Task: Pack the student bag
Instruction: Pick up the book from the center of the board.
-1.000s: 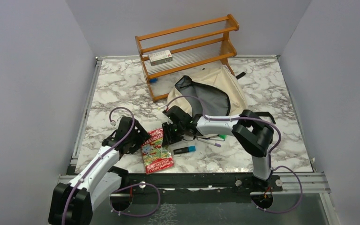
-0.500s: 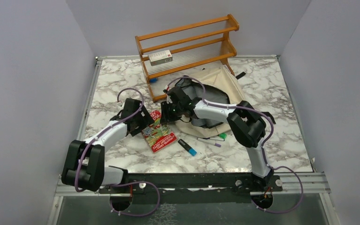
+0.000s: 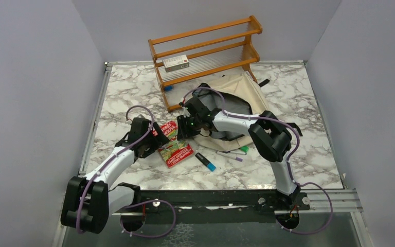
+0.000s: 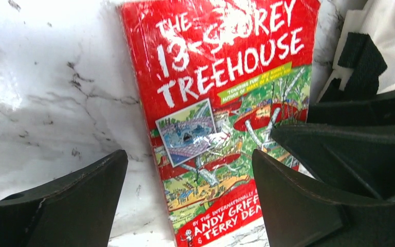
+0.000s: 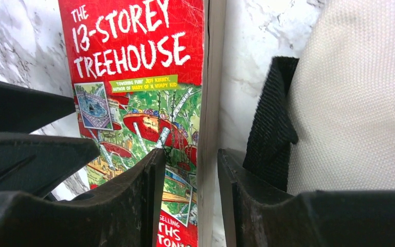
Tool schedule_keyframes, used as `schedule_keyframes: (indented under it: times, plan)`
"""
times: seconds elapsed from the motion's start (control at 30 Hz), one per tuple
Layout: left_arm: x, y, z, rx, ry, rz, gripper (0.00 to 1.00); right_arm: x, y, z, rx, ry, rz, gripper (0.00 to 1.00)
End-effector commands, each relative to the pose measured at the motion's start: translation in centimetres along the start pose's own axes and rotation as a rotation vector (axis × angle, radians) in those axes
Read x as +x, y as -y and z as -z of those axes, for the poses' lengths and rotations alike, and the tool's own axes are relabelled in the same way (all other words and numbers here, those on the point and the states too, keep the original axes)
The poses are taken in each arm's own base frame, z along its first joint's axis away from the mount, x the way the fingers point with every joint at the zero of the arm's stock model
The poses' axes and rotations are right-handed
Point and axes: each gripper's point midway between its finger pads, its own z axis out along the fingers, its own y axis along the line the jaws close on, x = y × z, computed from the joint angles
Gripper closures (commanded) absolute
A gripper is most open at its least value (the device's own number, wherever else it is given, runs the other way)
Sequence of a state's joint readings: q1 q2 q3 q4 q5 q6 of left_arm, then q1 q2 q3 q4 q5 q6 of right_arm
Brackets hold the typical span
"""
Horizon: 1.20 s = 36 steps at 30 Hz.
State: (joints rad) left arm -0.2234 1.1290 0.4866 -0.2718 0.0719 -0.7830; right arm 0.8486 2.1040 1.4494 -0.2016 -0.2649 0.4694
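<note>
The right tool (image 5: 191, 154) has its fingers drawn close with only a narrow gap. The page edge of a red book (image 5: 133, 77), "The 13-Storey Treehouse", runs through that gap. One finger lies over the cover and the other sits just off the edge, and I cannot tell whether they actually pinch it. The left tool (image 4: 189, 159) is spread wide above the lower half of the same book, one finger off its left edge and the other over its cover, neither touching it. The book lies on the marble counter (image 3: 128, 92) between the two tools. Just beside the book's far right corner is a black strap (image 5: 272, 118) and the cream fabric of the student bag (image 3: 254, 92). The bag lies slumped on the counter in front of a wooden rack (image 3: 205, 46), its grey-lined mouth gaping, with the right arm reaching across its near edge. A small box (image 3: 176, 63) sits on the rack's middle shelf. Near the book, toward the arm bases, lie a black marker (image 3: 205, 161) with a blue cap and a few pens (image 3: 231, 153).
</note>
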Motion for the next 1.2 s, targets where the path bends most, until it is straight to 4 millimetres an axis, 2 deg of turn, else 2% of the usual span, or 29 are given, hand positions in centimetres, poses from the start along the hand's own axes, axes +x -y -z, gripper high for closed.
schedule_keyframes:
  times: [0.0, 0.3, 0.57, 0.87, 0.97, 1.1, 1.17]
  plan:
    - [1.1, 0.3, 0.7, 0.053, -0.030, 0.019, 0.09, 2.1, 2.0, -0.6, 0.055, -0.072, -0.040, 0.57]
    - [1.9, 0.5, 0.1, 0.088, -0.057, 0.024, 0.09, 3.2, 5.5, -1.0, -0.028, -0.096, -0.208, 0.99]
    - [3.0, 1.4, -0.4, 0.168, -0.091, 0.032, 0.10, 4.7, 7.6, -1.6, -0.048, -0.126, -0.274, 0.99]
    - [4.4, 2.8, -0.9, 0.315, -0.120, 0.083, 0.25, 4.9, 7.6, -1.7, -0.072, -0.134, -0.288, 0.99]
    - [4.2, 4.3, -0.4, 0.402, -0.119, 0.072, 0.31, 5.0, 7.3, -1.7, -0.090, -0.141, -0.287, 0.99]
    - [2.9, 6.1, 0.6, 0.494, -0.064, 0.038, 0.41, 5.0, 6.7, -1.5, -0.132, -0.147, -0.276, 0.99]
    - [2.0, 6.9, 1.1, 0.521, -0.029, 0.020, 0.49, 5.0, 6.5, -1.4, -0.140, -0.147, -0.275, 0.99]
